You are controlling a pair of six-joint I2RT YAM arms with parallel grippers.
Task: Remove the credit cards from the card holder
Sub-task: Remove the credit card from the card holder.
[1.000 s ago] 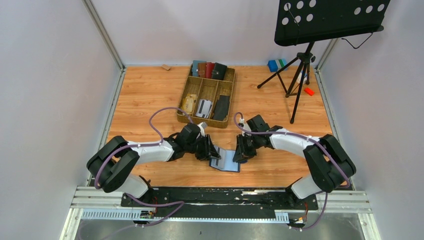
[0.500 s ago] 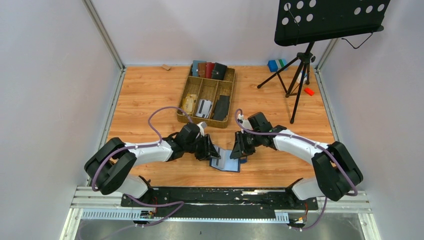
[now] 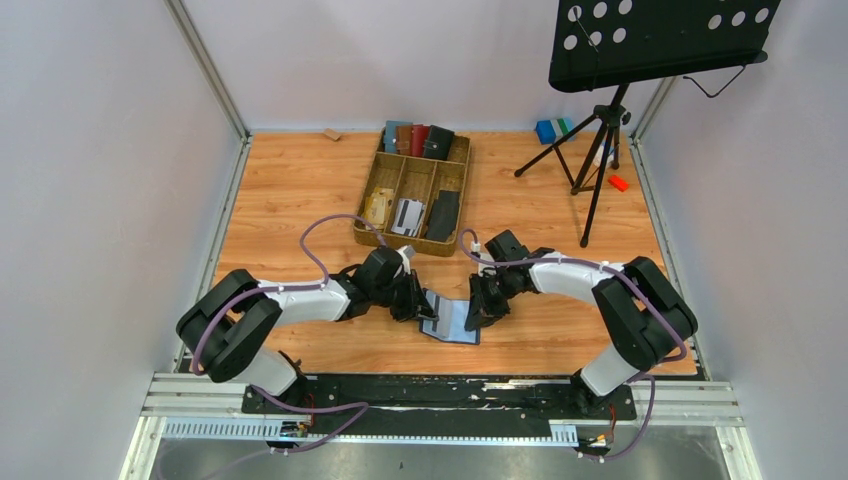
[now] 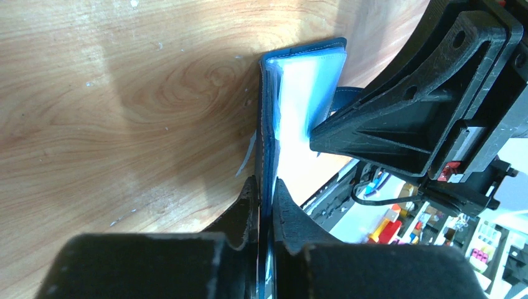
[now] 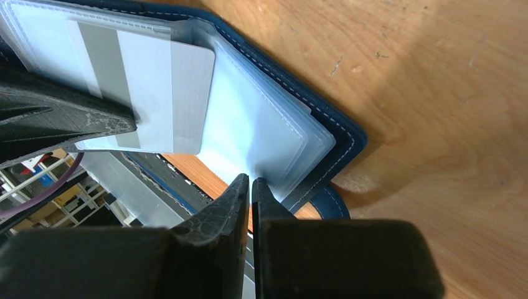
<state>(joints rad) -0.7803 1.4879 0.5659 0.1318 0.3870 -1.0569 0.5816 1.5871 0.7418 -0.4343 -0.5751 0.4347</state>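
Card holder (image 3: 455, 322): navy bifold, lying opened out on the wood counter (image 3: 290, 180) between the two arms, near the front edge.

Left tool (image 4: 262, 187): closed on the edge of the navy cover, the leather nipped between the fingertips. Judged purpose: to anchor the holder so it cannot slide or flap while the other side is worked.

Right tool (image 5: 251, 184): closed on the free edge of a clear sleeve (image 5: 261, 143), only thin plastic between the tips and no card in the bite. Likely it is parting one leaf of the stack to expose a pocket.

Credit card (image 5: 159, 93): white-grey with a grey stripe, sitting in a sleeve of the holder with one end showing (whether it is partly drawn out I cannot tell). None is out of this holder yet, by the look of it.

Around:
- A wooden divided tray (image 3: 368, 190) sits just beyond the tools. It holds tan cards (image 3: 378, 207), white cards (image 3: 407, 216) and a black holder (image 3: 443, 215).
- A row of spare holders (image 3: 415, 138) in teal, brown, red and black stands at the tray's far end.
- A music stand (image 3: 600, 150) stands far right, well apart.

In the way: the two tools crowd each other over a small holder, and the left fingertip lies across the card's end in the right wrist view. The slippery stacked sleeves may lift together.
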